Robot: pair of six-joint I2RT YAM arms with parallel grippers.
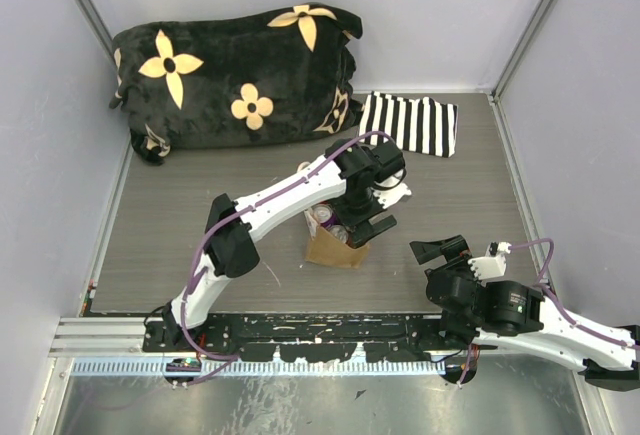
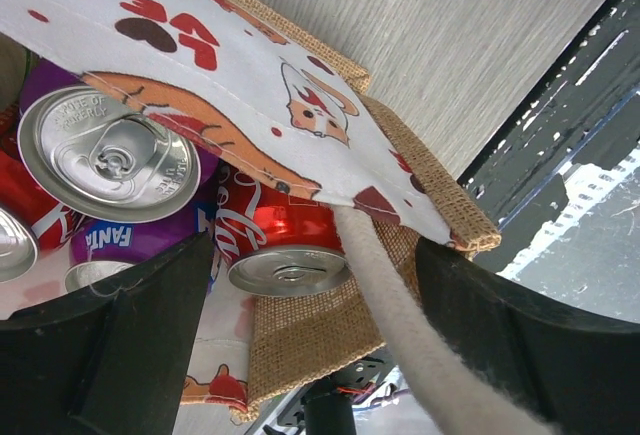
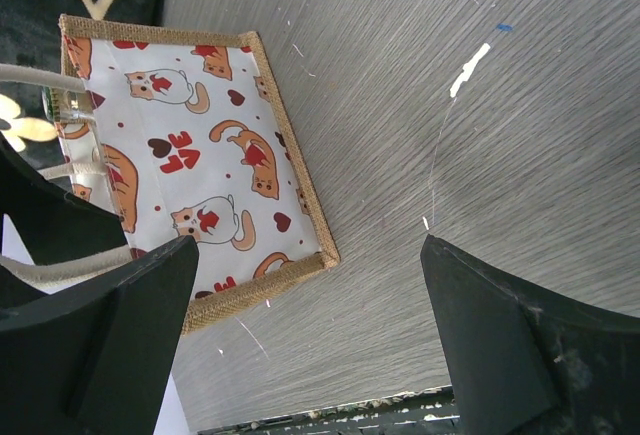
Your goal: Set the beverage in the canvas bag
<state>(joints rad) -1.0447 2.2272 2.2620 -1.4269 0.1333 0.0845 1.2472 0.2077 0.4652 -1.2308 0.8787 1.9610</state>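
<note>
Your left gripper (image 2: 315, 255) gapes empty over the canvas bag (image 1: 335, 247), cans (image 2: 105, 155) inside it; right gripper (image 3: 310, 245) beside it, wide, empty.

a lab test cell: pale walls (image 1: 440, 15) (metal-framed) enclose a grey tabletop (image 1: 200, 180).

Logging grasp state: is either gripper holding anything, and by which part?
Nothing is held. Left gripper is open over the canvas bag, the cream handle passing unclamped between its fingers; right gripper is open over the table.
</note>
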